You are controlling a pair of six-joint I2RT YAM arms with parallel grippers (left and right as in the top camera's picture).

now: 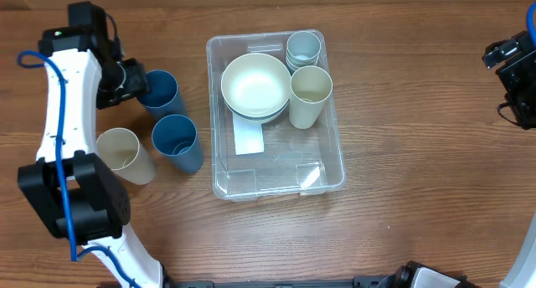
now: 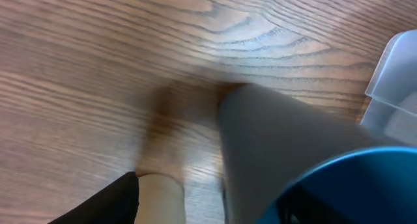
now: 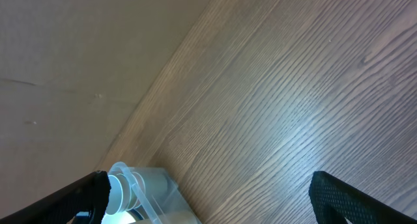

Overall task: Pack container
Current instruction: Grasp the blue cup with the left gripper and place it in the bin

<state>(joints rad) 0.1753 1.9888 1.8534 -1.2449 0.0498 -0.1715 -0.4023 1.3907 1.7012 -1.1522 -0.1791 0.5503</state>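
Note:
The clear container (image 1: 276,186) stands at the table's middle, with a white label on its bottom. It holds stacked bowls (image 1: 255,85), a cream cup (image 1: 309,95) and stacked pale cups (image 1: 303,48). My left gripper (image 1: 132,80) is open against the left side of a blue cup (image 1: 159,91), which stands left of the container. In the left wrist view the blue cup's rim (image 2: 352,182) fills the lower right, blurred, and both black fingers show. My right gripper (image 1: 509,58) is open and empty, far right of the container (image 3: 153,185).
A second blue cup (image 1: 177,143) and a cream cup (image 1: 126,156) stand in front of the first blue cup. The cream cup also shows in the left wrist view (image 2: 161,199). The container's corner (image 2: 394,81) shows there at the right.

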